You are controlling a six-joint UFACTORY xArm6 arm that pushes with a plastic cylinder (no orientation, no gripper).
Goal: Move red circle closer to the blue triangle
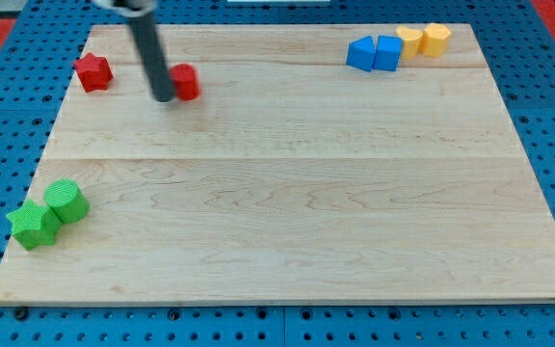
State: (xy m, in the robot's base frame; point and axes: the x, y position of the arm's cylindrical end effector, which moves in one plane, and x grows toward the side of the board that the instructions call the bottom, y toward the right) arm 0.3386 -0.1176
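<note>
The red circle (186, 82) lies on the wooden board near the view's top left. My tip (163, 96) touches its left side, and the dark rod rises from there toward the view's top. The blue triangle (388, 53) sits at the view's top right, far to the right of the red circle, touching a second blue block (360, 53) on its right.
A red star (92, 72) lies left of my tip. Two yellow blocks (424, 40) sit just right of the blue pair. A green circle (66, 201) and a green star (33, 225) lie at the view's bottom left. The board (287, 193) rests on a blue pegboard.
</note>
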